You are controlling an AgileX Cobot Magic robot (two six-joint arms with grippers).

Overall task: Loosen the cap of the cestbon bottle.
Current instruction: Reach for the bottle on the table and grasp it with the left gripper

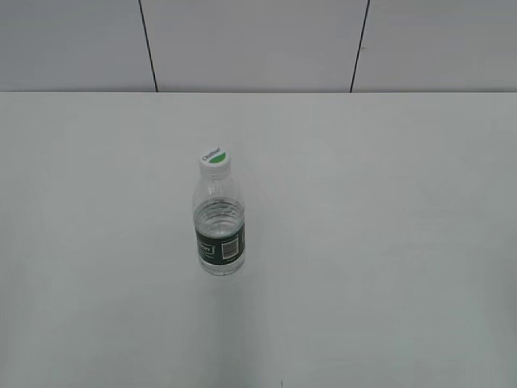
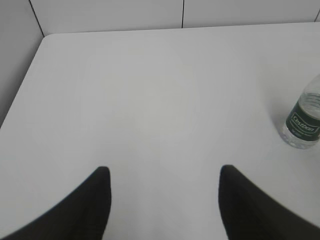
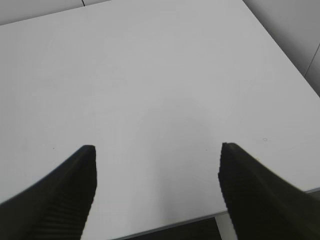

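Observation:
The cestbon bottle (image 1: 219, 226) stands upright near the middle of the white table, clear and ribbed with a dark green label band and a white barcode patch. Its white cap (image 1: 216, 158) with a green half-disc sits on top. The bottle's lower part also shows at the right edge of the left wrist view (image 2: 303, 120); the cap is cut off there. My left gripper (image 2: 164, 172) is open and empty, well left of the bottle. My right gripper (image 3: 157, 150) is open and empty over bare table; the bottle is out of its view. Neither gripper shows in the exterior view.
The white table (image 1: 388, 242) runs back to a grey panelled wall (image 1: 258, 40). Its near edge (image 3: 165, 227) shows just below my right gripper, and its left edge (image 2: 22, 85) shows in the left wrist view.

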